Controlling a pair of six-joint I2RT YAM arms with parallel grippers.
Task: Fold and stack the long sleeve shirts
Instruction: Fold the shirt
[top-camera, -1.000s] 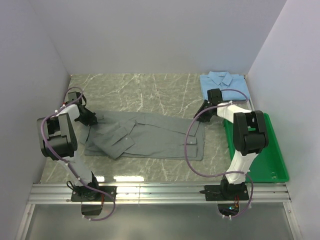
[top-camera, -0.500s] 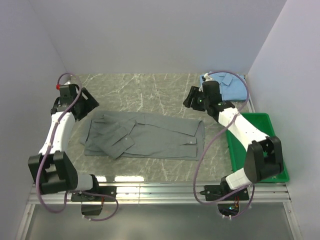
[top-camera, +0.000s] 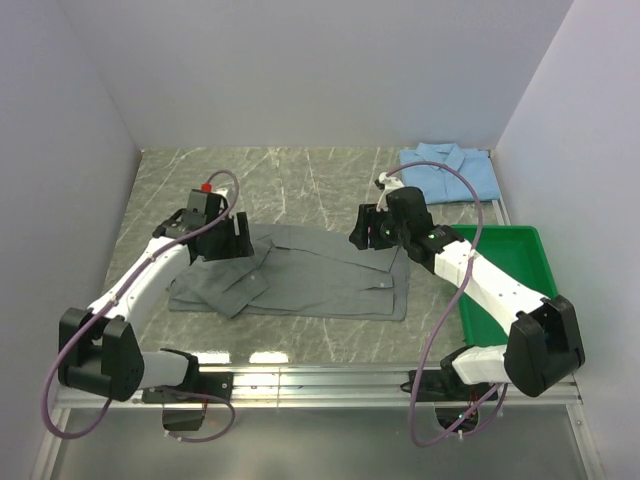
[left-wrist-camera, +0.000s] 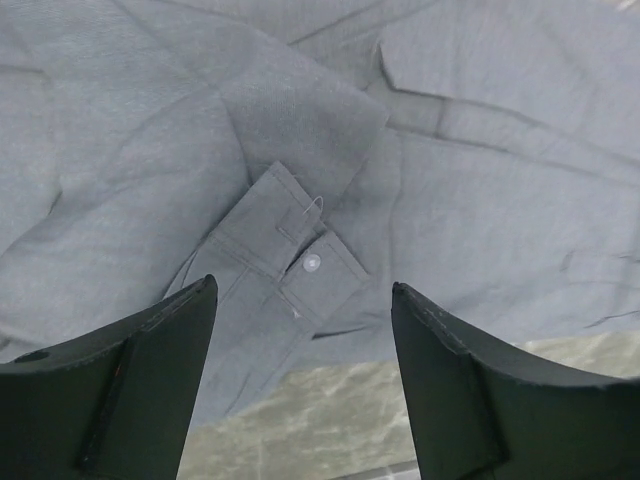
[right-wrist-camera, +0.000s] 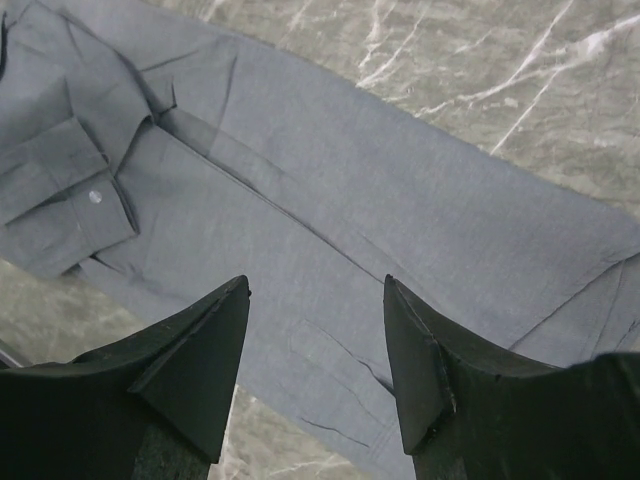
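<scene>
The grey long sleeve shirt (top-camera: 300, 275) lies flat across the middle of the table, sleeves folded in over its body. A buttoned cuff (left-wrist-camera: 300, 255) shows under my left gripper (left-wrist-camera: 303, 290), which hangs open above the shirt's left part (top-camera: 232, 245) with nothing in it. My right gripper (right-wrist-camera: 316, 285) is open too and empty, hovering over the shirt's right part (top-camera: 368, 232); the grey cloth (right-wrist-camera: 330, 220) fills its view. The light blue shirt (top-camera: 450, 172) rests folded at the back right corner.
A green plastic tray (top-camera: 540, 300) sits along the right edge, partly under the right arm. White walls close in the left, back and right. A metal rail (top-camera: 320, 380) runs along the near edge. Marbled tabletop (top-camera: 290, 185) shows behind the grey shirt.
Both grippers let go and opened. The left arm swung from the shirt's far left end inward over it; the right arm moved from near the blue shirt to above the grey shirt's right part.
</scene>
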